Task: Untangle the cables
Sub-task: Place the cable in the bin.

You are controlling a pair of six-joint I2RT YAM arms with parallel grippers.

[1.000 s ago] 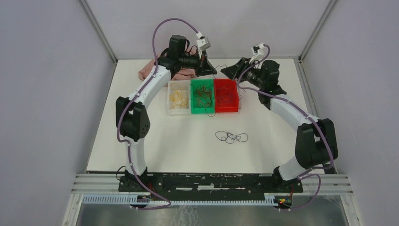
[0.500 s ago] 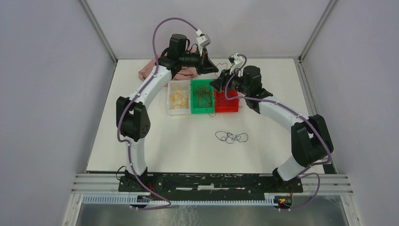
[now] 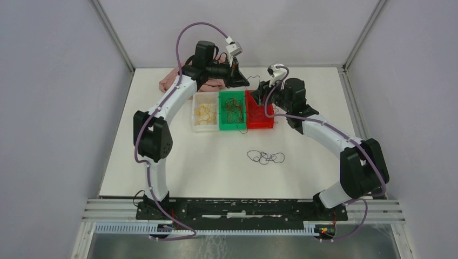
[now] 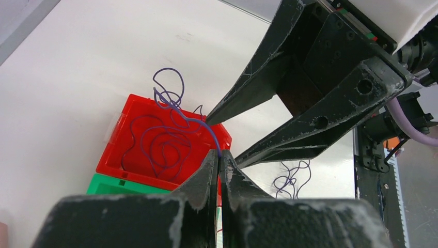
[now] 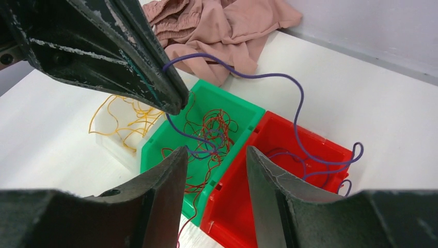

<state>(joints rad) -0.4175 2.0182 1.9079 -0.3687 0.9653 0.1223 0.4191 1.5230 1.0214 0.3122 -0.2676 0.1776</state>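
Note:
My left gripper is shut on a purple cable, above the back edge of the bins. In the right wrist view that cable arcs from the left fingers over to the red bin, and a shorter end dips into the green bin among red-brown cables. My right gripper is open and holds nothing. It hovers over the wall between the green and red bins. A dark purple tangle lies on the table nearer the arm bases.
A white bin with yellow cables sits left of the green bin. A pink garment is bunched at the back left behind the bins. The right fingers reach close to my left fingertips.
The right arm swung left from the back right and its gripper now hangs over the red bin. The left gripper stays put, still shut on the purple cable.

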